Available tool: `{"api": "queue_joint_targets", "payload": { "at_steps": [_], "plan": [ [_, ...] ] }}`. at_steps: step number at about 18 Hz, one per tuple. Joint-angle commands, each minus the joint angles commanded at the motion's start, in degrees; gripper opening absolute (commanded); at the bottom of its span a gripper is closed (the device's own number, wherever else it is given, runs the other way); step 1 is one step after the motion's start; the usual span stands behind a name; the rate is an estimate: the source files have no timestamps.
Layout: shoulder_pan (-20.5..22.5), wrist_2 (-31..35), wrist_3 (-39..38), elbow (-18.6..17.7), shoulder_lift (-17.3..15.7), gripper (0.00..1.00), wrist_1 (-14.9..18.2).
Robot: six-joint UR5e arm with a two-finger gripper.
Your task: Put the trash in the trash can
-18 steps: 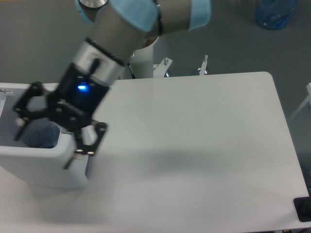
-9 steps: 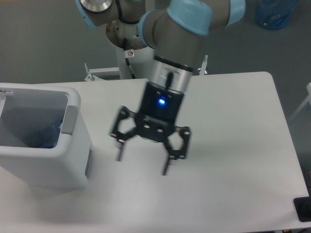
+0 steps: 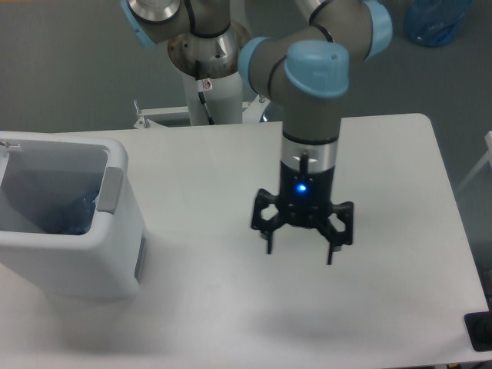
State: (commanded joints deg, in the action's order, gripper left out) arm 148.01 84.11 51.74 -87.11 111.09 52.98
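Bin status first: we see the trash can [image 3: 73, 254] sitting on the left edge of the white table [image 3: 400, 231], partly cut off by the frame, white outer shell with rounded corners, grey inner walls, and a grey rectangular panel on the side facing the arm. Inside, low against the near-right inner wall, we make out a bluish crumpled shape [image 3: 73, 215] that reads as the crushed bottle's label area; we can't resolve the clear plastic itself. We can't pick out the white paper wad in the bin or on the table; it may be hidden below the rim, we can't tell. Gripper [image 3: 298, 252] hangs over the middle of the table, well apart from the bin, pointing down at a slant, fingers spread wide with nothing between them, fingertips close above the tabletop; contact not clear. Blue status light is lit on the wrist body just above the fingers. Arm comes down from the base post at the back edge of the table, grey links with light-blue joint caps. Blue translucent object [image 3: 437, 21] sits on the floor at the top right, off the table.
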Motion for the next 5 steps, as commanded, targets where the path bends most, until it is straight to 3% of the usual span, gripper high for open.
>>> {"api": "queue_joint_targets", "payload": {
  "at_steps": [5],
  "plan": [
    [-0.26,0.44,9.77,4.05,1.41,1.0,8.27]
  ]
}}
